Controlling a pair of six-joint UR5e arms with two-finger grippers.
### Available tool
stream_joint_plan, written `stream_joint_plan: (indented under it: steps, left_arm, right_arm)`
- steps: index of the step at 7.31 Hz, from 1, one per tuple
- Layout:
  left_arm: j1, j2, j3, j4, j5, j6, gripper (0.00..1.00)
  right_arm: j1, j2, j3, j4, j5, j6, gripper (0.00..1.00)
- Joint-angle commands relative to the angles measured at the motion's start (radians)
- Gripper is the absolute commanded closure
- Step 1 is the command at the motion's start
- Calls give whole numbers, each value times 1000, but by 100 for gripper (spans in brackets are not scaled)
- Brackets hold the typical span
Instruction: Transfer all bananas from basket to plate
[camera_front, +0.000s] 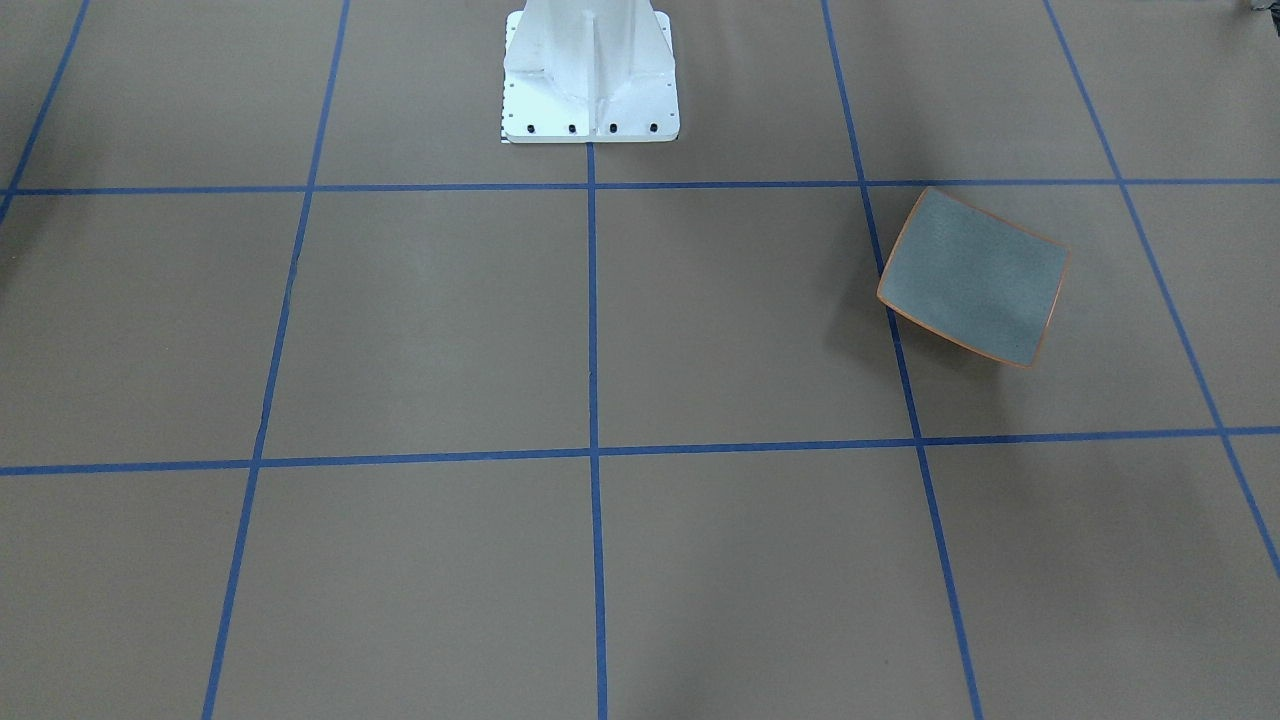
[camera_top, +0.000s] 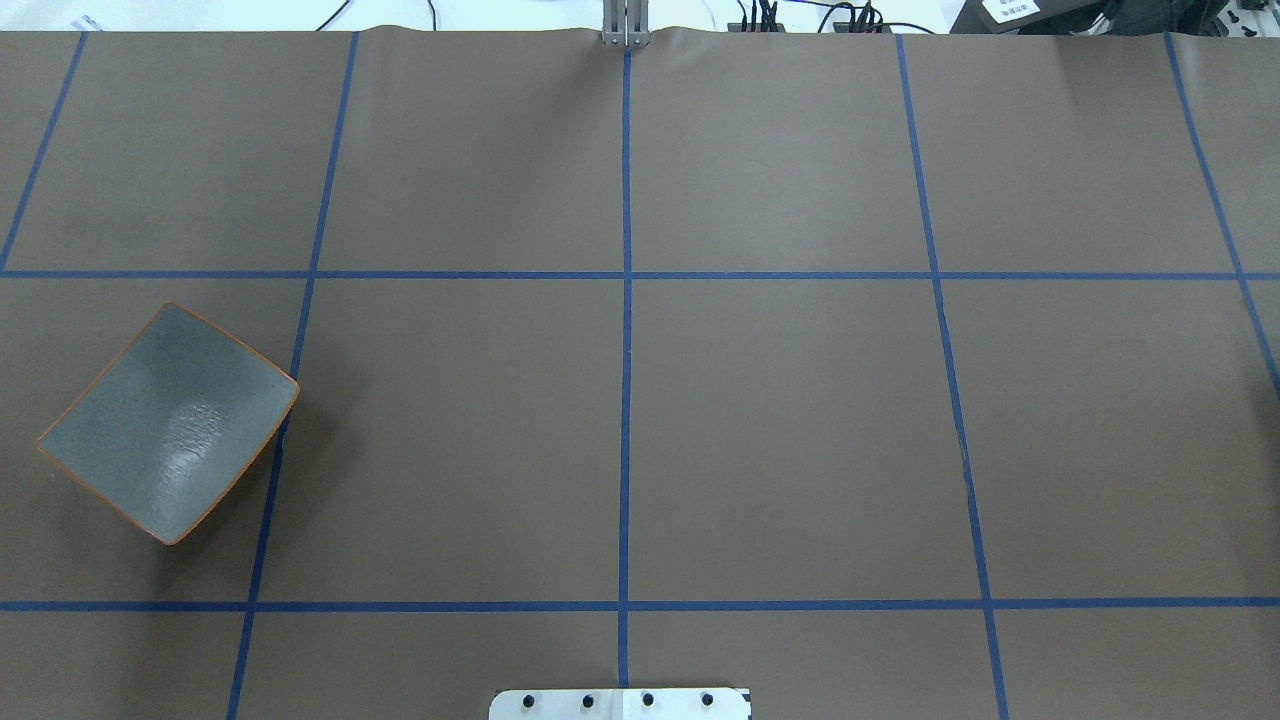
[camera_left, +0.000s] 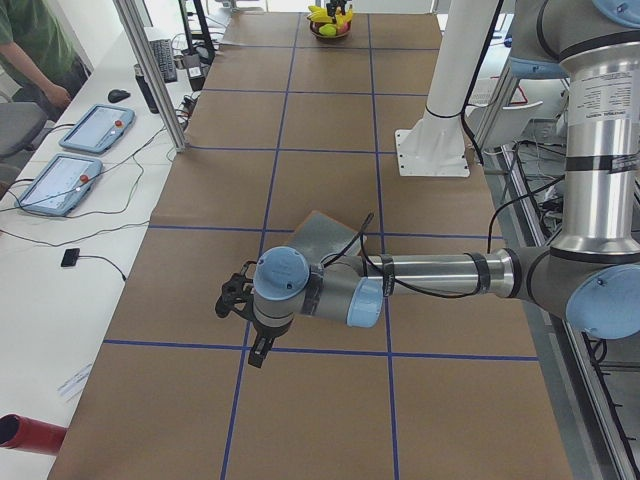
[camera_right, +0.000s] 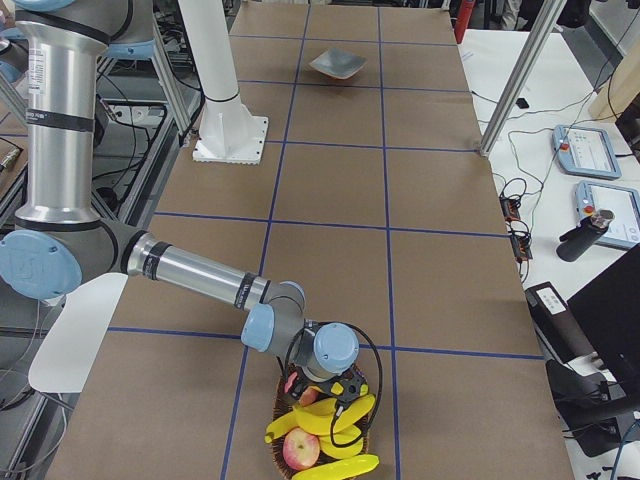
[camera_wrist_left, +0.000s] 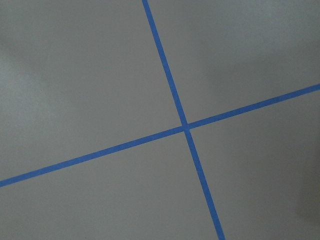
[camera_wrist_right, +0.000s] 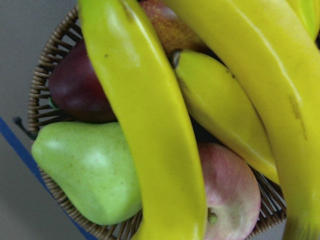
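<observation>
Overhead exterior view: the plate (camera_top: 170, 420) sits at the far left of the brown table (camera_top: 780, 420), turned cornerwise. Its right corner just crosses a blue tape line (camera_top: 627, 400). The plate has nothing on it. The white foot of the robot stand (camera_top: 620, 704) shows at the bottom middle. No arm reaches into this view.

In the exterior left view, the left arm stretches out high over the table and partly hides the plate behind it. The left claw (camera_left: 258, 348) points down over a crossing of tape lines, beside the plate and not touching it. This view does not show whether its fingers are apart or together, and its wrist camera sees only bare table and tape.

At the table's other end, well apart from the plate, the bananas (camera_right: 322, 420) lie in a round wicker basket (camera_wrist_right: 45, 75). They rest across a green pear (camera_wrist_right: 85, 170), a pinkish apple (camera_wrist_right: 230, 195) and a dark red fruit (camera_wrist_right: 75, 85). The right claw (camera_right: 340, 392) hangs right over the basket, close above the bananas. It shows clearly only in the exterior right view, so whether it is spread or closed cannot be told. Its wrist camera is filled with fruit.
</observation>
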Motion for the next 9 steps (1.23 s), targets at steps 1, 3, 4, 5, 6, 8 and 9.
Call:
stream_joint_plan:
  steps: [1, 3, 4, 5, 6, 8, 9]
  left_arm:
    - [0, 2, -2, 1, -6, 0, 0]
    - [0, 0, -2, 1, -6, 0, 0]
    - [0, 0, -2, 1, -6, -2, 0]
    - [0, 2, -1, 1, -6, -3, 0]
    - [0, 2, -2, 1, -8, -3, 0]
    - [0, 2, -1, 2, -21, -3, 0]
    - [0, 2, 1, 2, -23, -3, 0]
  right_arm:
    - [0, 6, -25, 29, -3, 3, 1]
    - [0, 6, 21, 35, 3, 120, 25]
    - [0, 8, 28, 37, 3, 119, 49]
    - [2, 8, 37, 37, 3, 116, 82]
    - [3, 2, 52, 37, 0, 119, 100]
    - [46, 0, 101, 28, -2, 115, 100]
    - [86, -3, 138, 20, -3, 113, 100]
